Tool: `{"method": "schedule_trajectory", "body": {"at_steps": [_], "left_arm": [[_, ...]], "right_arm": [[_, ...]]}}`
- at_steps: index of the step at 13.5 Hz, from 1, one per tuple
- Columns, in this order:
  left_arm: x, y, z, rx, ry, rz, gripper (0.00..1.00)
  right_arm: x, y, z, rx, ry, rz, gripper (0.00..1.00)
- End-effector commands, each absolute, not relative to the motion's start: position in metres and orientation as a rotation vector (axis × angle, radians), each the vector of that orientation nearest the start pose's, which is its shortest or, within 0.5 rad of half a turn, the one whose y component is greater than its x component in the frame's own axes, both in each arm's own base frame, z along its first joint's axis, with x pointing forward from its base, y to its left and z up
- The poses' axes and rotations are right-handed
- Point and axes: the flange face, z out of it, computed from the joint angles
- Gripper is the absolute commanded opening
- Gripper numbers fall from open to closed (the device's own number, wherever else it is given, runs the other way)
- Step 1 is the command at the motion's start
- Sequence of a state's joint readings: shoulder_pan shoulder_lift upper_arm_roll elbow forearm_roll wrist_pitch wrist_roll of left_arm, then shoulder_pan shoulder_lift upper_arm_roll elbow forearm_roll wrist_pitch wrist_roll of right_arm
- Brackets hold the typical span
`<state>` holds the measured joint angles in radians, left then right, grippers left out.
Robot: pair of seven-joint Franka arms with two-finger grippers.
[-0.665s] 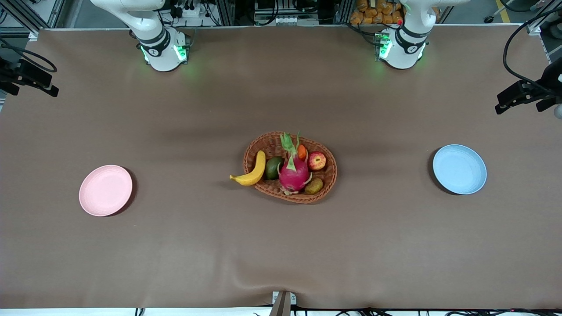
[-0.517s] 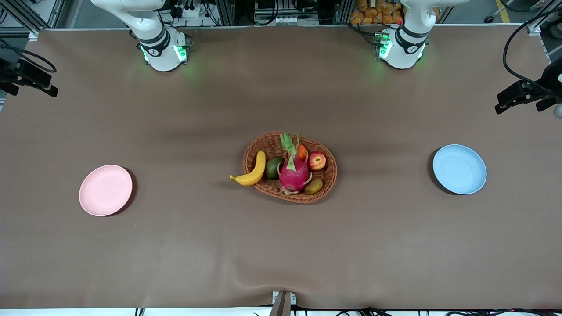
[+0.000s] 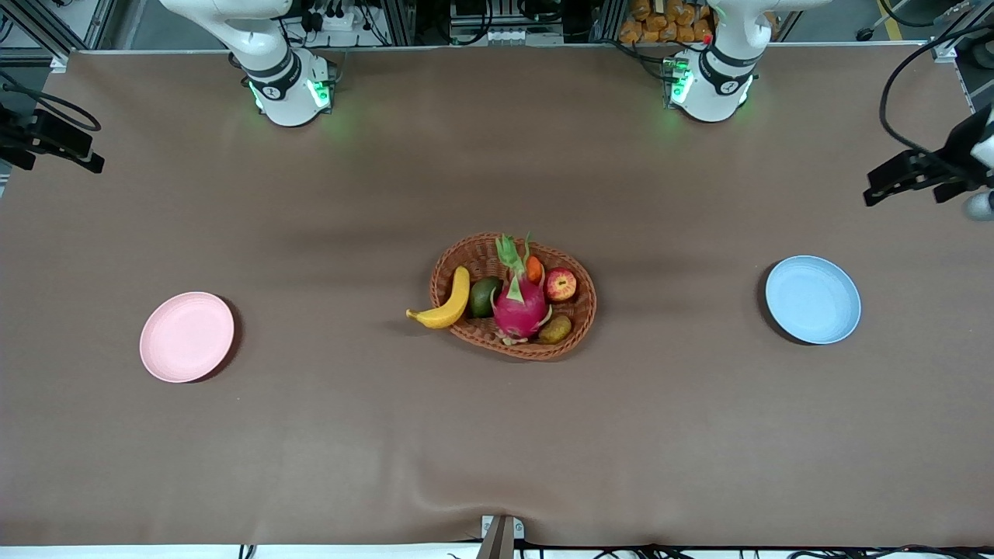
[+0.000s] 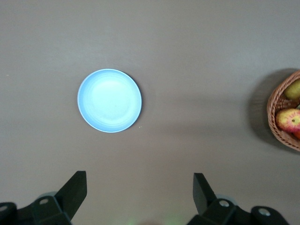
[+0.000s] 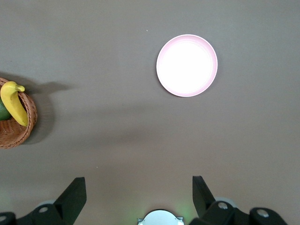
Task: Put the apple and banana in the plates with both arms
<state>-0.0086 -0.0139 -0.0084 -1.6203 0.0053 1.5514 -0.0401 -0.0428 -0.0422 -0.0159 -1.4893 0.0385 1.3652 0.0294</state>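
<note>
The apple (image 3: 560,284) lies in the wicker basket (image 3: 590,307) at mid-table, on the side toward the left arm; it also shows in the left wrist view (image 4: 288,119). The banana (image 3: 446,303) rests on the basket's rim toward the right arm's end, one tip sticking out over the table; it shows in the right wrist view (image 5: 13,103). The pink plate (image 3: 186,337) (image 5: 187,65) and the blue plate (image 3: 812,299) (image 4: 109,100) lie bare at the two ends. My left gripper (image 4: 139,180) (image 3: 881,185) and right gripper (image 5: 139,183) hang high over the table, both open and empty.
In the basket also lie a magenta dragon fruit (image 3: 519,307), a green fruit (image 3: 484,295), a small orange fruit (image 3: 534,269) and a brown fruit (image 3: 555,328). The arm bases (image 3: 287,85) (image 3: 710,81) stand along the table's edge farthest from the front camera.
My left gripper has shifted a little in the front view, toward the middle of the table. The right gripper, the fruit and the plates have not visibly moved.
</note>
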Motion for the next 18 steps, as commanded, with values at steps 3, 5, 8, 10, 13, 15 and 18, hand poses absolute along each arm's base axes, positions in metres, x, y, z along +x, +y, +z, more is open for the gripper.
{"method": "schedule_trajectory", "body": {"at_steps": [3, 5, 8, 10, 13, 15, 18], "left_arm": [[0.574, -0.05, 0.559, -3.179, 0.042, 0.222, 1.0], [0.587, -0.063, 0.537, -3.207, 0.075, 0.235, 1.0], [0.607, -0.119, 0.498, -3.24, 0.175, 0.247, 1.0], [0.621, -0.163, 0.478, -3.224, 0.272, 0.252, 1.0], [0.63, -0.202, 0.457, -3.224, 0.375, 0.195, 1.0], [0.631, -0.23, 0.437, -3.214, 0.464, 0.177, 1.0], [0.629, -0.272, 0.41, -3.219, 0.541, 0.126, 1.0]], "right_arm": [[0.521, -0.028, 0.663, -3.091, 0.141, 0.149, 1.0], [0.521, -0.028, 0.663, -3.09, 0.141, 0.149, 1.0], [0.521, -0.031, 0.662, -3.09, 0.148, 0.153, 1.0], [0.521, -0.031, 0.661, -3.088, 0.148, 0.153, 1.0], [0.522, -0.031, 0.66, -3.087, 0.148, 0.151, 1.0], [0.525, -0.031, 0.656, -3.085, 0.147, 0.162, 1.0], [0.528, -0.031, 0.651, -3.079, 0.149, 0.171, 1.0]]}}
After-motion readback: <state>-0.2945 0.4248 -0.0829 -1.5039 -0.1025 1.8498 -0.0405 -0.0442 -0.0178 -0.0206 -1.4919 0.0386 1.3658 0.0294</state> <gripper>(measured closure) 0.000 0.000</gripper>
